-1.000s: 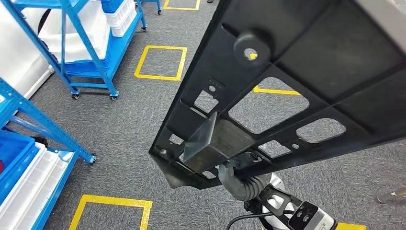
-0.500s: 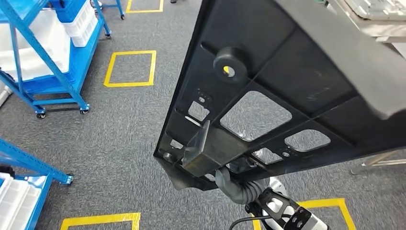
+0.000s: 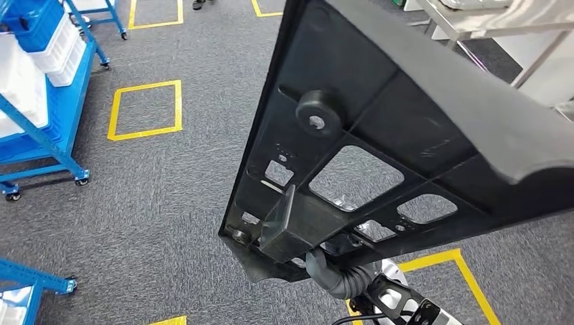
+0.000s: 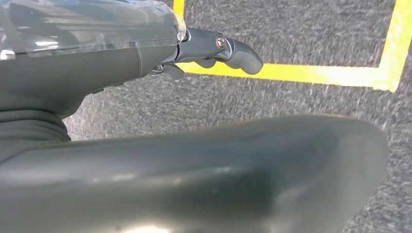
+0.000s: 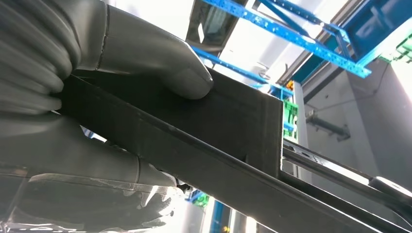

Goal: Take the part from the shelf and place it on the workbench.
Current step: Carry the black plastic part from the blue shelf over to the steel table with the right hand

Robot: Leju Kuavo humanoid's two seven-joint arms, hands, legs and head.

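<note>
Part (image 3: 413, 128), a large black panel, sits gripped in my right hand (image 5: 121, 92), raised over grey carpet (image 3: 162, 183); left hand (image 4: 214, 48) is open.

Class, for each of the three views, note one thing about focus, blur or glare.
Head view: the black part is sharp at its cutouts and soft at its near edge. Left wrist view: a blurred dark curved surface crosses close to the lens. Right wrist view: white glare behind the blue shelf frame.

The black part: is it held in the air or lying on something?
Held in the air. The black part hangs tilted above the carpet, and the right robot hand grips its edge.
</note>
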